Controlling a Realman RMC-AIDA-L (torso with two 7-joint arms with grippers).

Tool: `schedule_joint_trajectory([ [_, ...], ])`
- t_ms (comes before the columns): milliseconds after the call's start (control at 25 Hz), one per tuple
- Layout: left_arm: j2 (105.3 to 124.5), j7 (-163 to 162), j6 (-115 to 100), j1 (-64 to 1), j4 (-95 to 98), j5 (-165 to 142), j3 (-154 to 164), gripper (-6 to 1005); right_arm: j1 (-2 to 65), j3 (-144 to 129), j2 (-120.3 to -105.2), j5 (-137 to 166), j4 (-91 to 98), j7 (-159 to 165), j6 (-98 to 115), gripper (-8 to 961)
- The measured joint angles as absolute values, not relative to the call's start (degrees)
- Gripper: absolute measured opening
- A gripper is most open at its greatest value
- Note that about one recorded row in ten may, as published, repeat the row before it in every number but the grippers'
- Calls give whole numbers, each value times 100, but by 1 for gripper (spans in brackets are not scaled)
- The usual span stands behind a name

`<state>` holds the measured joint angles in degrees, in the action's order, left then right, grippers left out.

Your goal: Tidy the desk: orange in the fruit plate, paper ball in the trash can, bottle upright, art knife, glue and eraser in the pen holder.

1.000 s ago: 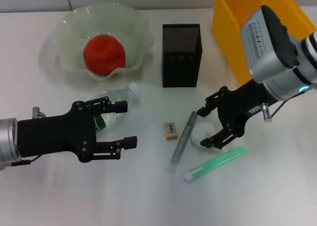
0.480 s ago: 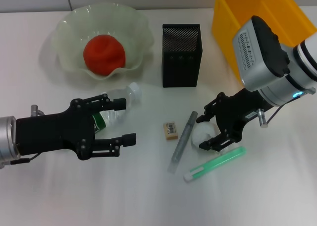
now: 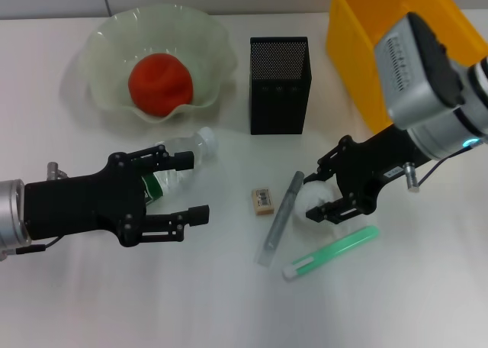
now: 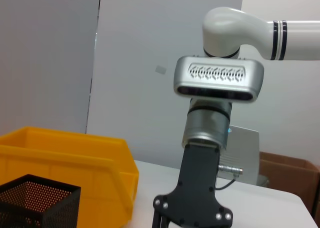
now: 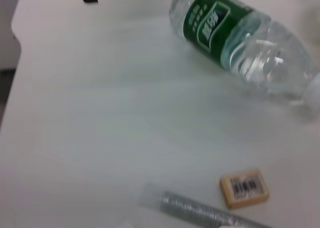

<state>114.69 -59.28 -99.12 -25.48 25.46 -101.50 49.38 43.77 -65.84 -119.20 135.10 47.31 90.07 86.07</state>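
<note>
Two grippers are over the plain white desk [image 3: 99, 302], but only the right gripper [image 3: 329, 196] has changed in the last second: its black fingers have closed in from a wide straddle and now pinch the small white crumpled paper ball [image 3: 314, 199], which sits between them just in front of the tall square black mesh pen holder [image 3: 279, 85], toward the robot. The grasp looks made — the next step would be a lift and a carry to the large bright yellow plastic trash can [image 3: 362, 50], which stands just right of the pen holder.

Left of the pen holder and nearer the robot, the left gripper [image 3: 189, 188] has stayed put, fingers spread well above the small clear plastic bottle [image 3: 183, 156] with the green label, which lies on its side, not yet stood up.

Between the grippers, in front of the pen holder, lie the small beige eraser [image 3: 262, 200], the slim grey art knife [image 3: 280, 218] and the mint-green glue tube [image 3: 331, 252] — all untouched. The reddish-orange orange [image 3: 159, 84] already rests in the pale-green scalloped fruit plate [image 3: 103, 39], left of the pen holder.

Beyond the desk, the left wrist view shows a plain grey wall and a brown cardboard box [image 4: 292, 175].
</note>
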Motion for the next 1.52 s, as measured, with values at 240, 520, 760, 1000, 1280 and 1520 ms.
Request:
schedule_joint_trajectory([
  [240, 11478, -5919, -9906, -2549, 2531, -10151, 4939, 831, 3874, -5487, -11902, 12782, 5093, 8545, 9248, 505],
  [520, 11487, -5932, -9904, -2567, 2531, -10151, 4902, 831, 3232, -4903, -11868, 11649, 4802, 7692, 9376, 505],
  [760, 11504, -5914, -9905, -2602, 2526, -10151, 4796, 831, 2845, -4653, -11830, 10729, 3903, 6537, 9388, 506],
  [1000, 11551, -5909, -9904, -2618, 2532, -10144, 4768, 831, 2747, -4154, -11877, 10415, 3123, 5628, 9387, 506],
  [1280, 11568, -5893, -9929, -2632, 2521, -10141, 4713, 831, 2640, -3468, -11892, 9944, 2546, 4938, 9328, 505],
  [1520, 11585, -5895, -9914, -2621, 2522, -10141, 4708, 831, 2569, -3197, -11901, 9285, 2225, 4635, 8958, 506],
])
